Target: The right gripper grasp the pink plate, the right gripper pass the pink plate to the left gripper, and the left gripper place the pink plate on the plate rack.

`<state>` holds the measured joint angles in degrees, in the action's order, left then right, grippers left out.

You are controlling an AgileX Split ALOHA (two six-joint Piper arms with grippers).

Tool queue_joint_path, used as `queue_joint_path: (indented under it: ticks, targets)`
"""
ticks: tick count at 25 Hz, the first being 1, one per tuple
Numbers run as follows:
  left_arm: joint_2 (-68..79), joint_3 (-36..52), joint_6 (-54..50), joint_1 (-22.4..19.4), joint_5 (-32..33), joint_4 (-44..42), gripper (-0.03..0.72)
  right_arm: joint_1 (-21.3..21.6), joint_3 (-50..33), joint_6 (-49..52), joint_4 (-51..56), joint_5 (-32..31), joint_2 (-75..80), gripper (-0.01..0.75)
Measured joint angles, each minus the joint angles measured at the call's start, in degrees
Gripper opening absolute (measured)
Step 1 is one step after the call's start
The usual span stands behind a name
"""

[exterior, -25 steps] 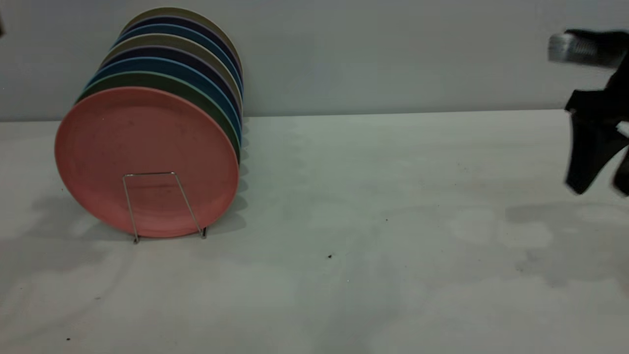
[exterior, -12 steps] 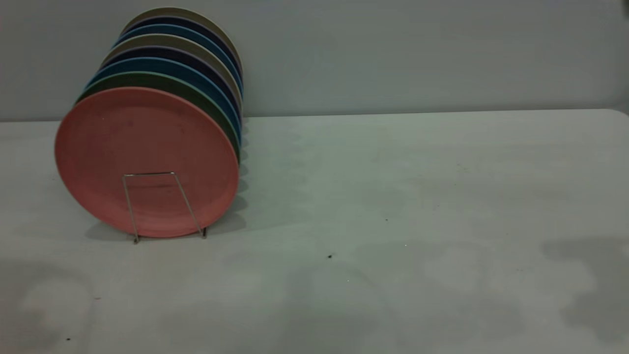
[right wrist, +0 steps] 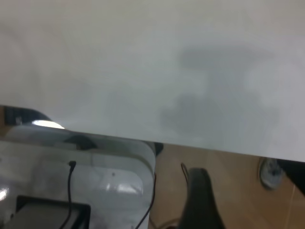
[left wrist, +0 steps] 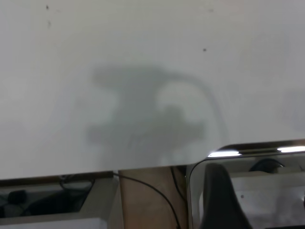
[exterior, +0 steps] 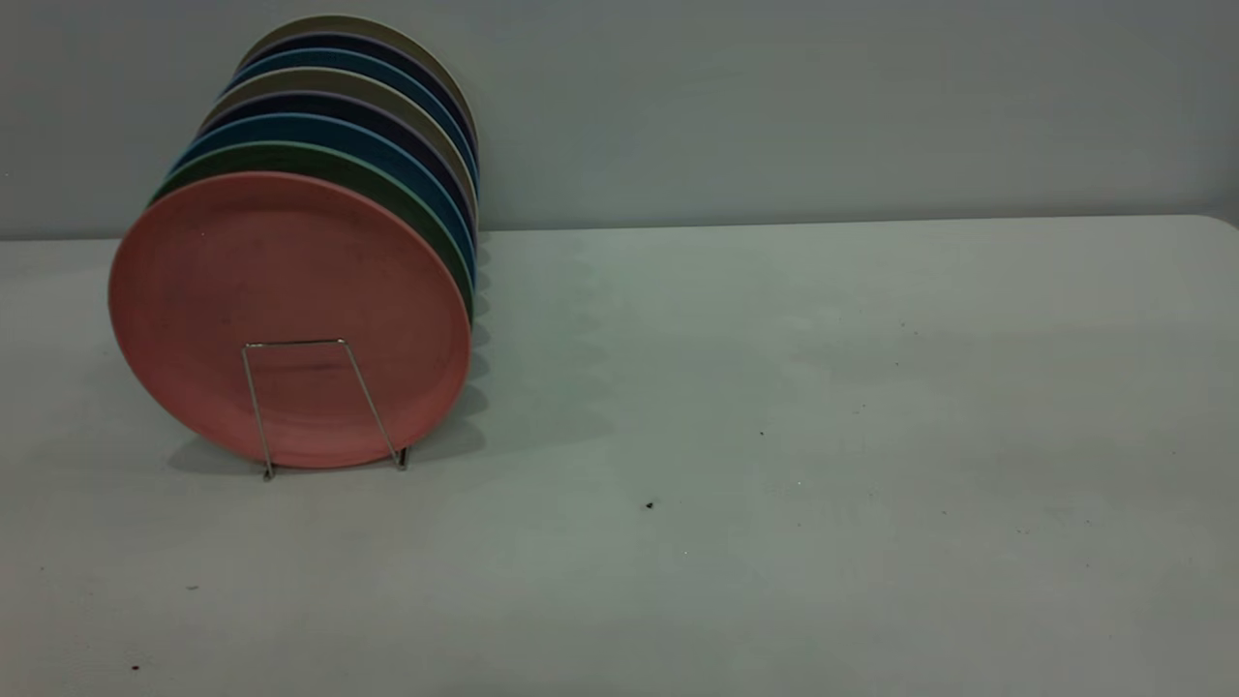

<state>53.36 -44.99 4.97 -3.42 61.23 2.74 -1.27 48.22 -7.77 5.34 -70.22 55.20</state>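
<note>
A pale table fills the foreground. On its left side stands the plate rack, its front wire loop crossing the lower face of the pink plate. The plate stands on edge, first in a row of green, blue, dark and beige plates receding toward a grey wall. The left gripper and right gripper appear only in their own wrist views, past the table's edge, holding nothing visible. How far either is spread cannot be made out.
</note>
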Motion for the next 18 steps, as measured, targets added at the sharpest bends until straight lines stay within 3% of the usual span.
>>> queue_joint_path:
  ticks: [4,11,18]
  targets:
    - [-8.63,5.82,-0.05,0.0,-0.41,0.0,0.446,0.0,-6.84,-2.06,0.14,-0.12,-10.74,0.585]
    - [-25.19,14.79,-0.89,0.0,0.12,0.0,0.446,0.0,-19.21,-3.41,0.1,5.02,-27.42,0.585]
    - [-36.95,17.02,-1.03,0.05,2.29,0.71,0.446,0.0,-20.77,-3.1,-0.13,5.56,-37.83,0.573]
